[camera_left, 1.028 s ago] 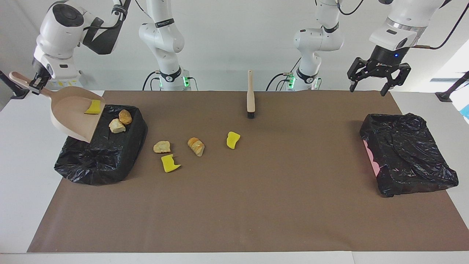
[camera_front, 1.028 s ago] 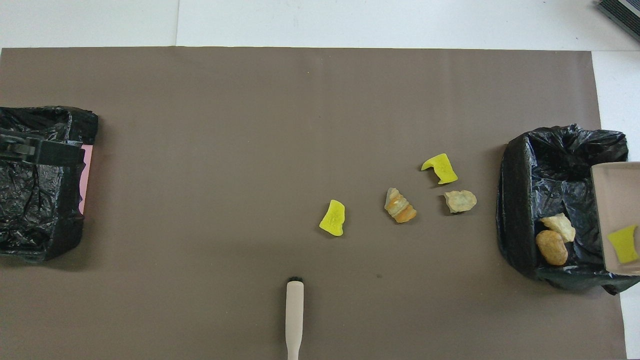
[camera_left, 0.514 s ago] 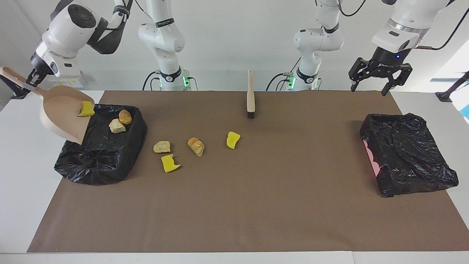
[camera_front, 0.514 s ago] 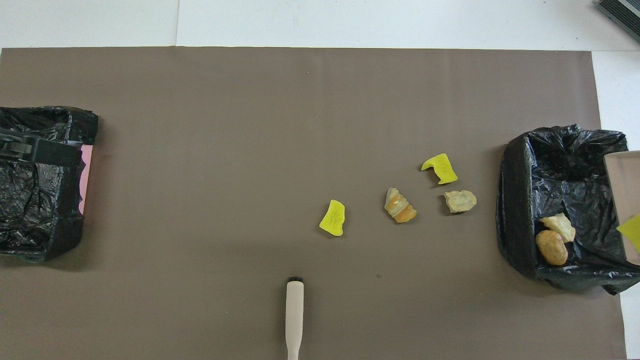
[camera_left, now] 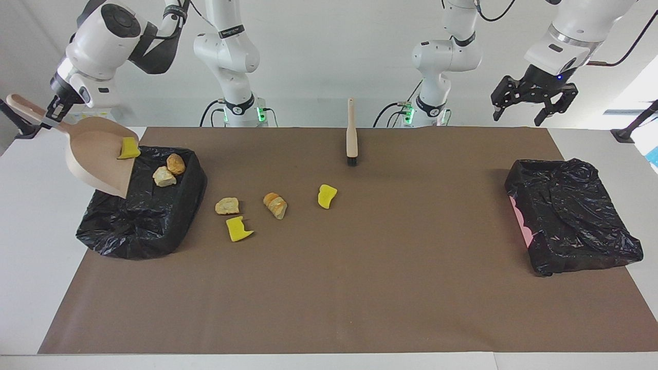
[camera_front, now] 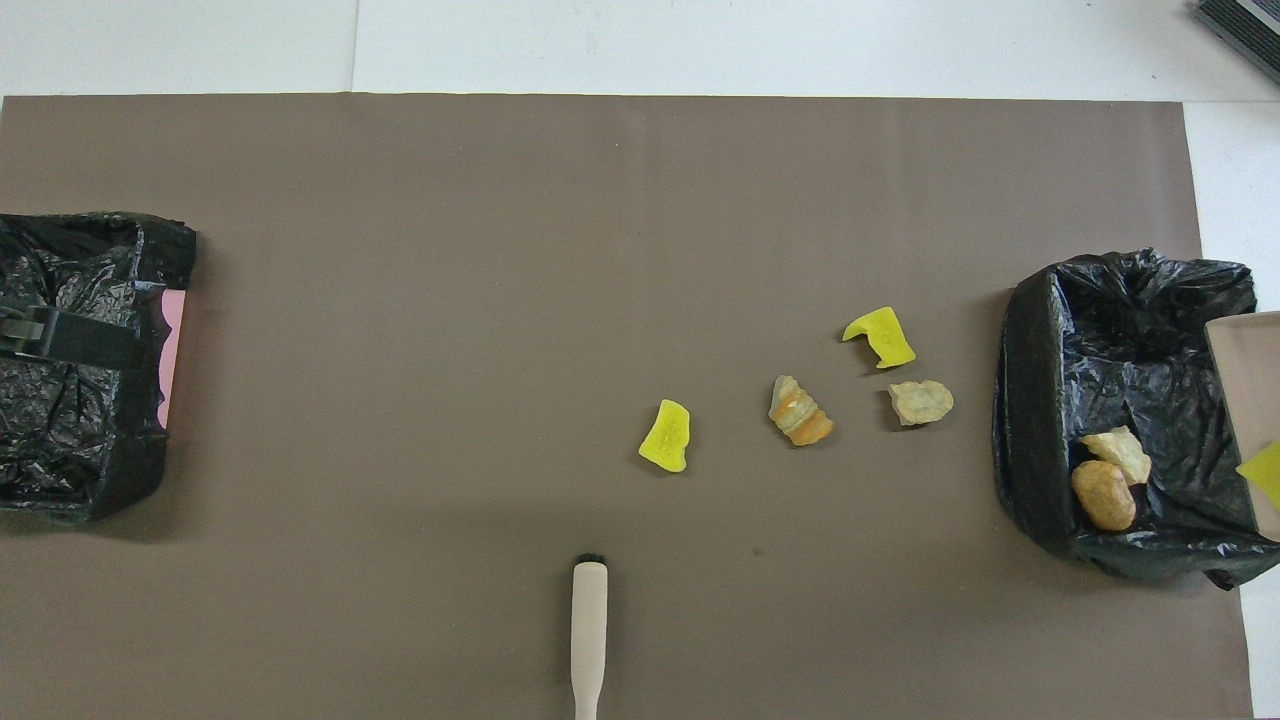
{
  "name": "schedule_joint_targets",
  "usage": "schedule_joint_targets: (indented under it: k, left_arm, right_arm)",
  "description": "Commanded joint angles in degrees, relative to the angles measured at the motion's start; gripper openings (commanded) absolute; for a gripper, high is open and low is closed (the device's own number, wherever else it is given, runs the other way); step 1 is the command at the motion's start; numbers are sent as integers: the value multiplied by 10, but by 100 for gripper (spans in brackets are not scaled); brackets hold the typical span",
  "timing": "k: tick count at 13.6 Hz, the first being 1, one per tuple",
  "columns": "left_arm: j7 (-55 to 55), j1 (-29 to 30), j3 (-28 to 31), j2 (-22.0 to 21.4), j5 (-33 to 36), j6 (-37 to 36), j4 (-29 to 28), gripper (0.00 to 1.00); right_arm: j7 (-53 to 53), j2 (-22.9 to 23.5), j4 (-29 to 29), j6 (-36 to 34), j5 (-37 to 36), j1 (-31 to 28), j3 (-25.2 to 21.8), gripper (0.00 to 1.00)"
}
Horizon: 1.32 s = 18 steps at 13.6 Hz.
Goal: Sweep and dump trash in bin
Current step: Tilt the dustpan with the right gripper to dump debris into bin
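Tilting the beige dustpan (camera_left: 97, 160) mouth-down over the black-lined bin (camera_left: 141, 205) at the right arm's end of the surface, the right pincer (camera_left: 51, 114) is clamped tight on the pan's handle, so the yellow sponge bit (camera_left: 128, 148) on the pan's lip can slide in beside two bread chunks (camera_left: 168, 170) already in the bin. Four scraps (camera_left: 250, 211) lie on the brown mat (camera_left: 329, 298) near that bin. The brush (camera_left: 351, 134) lies at the edge nearest the robots, unheld. The left pincer (camera_left: 532, 105) hangs spread wide and empty above the second lined bin (camera_left: 573, 216); that arm waits. White wall backs the arms.

From overhead, the pan's corner (camera_front: 1250, 380) shows over the bin (camera_front: 1040, 400), sponge bit (camera_front: 1262, 468) at its lip. White surface (camera_front: 700, 45) borders the mat.
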Motion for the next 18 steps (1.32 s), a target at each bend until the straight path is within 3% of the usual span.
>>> schedule_joint_targets:
  k: [1, 6, 9, 13, 18]
  left_arm:
    - [2, 6, -4, -6, 10, -21, 5, 100]
    - [1, 6, -4, -7, 10, -19, 2, 100]
    - [1, 6, -4, -7, 10, -19, 2, 100]
    - [1, 6, -4, -7, 10, -19, 2, 100]
    - [1, 6, -4, -7, 10, -20, 2, 100]
  right_arm:
    - [-8, -1, 18, -10, -3, -29, -3, 0]
    - [-15, -14, 3, -44, 37, 2, -1, 0]
    - [-9, 2, 31, -45, 42, 1, -1, 0]
    - [13, 9, 43, -72, 145, 4, 4, 0]
    - [190, 12, 35, -158, 270, 13, 11, 0]
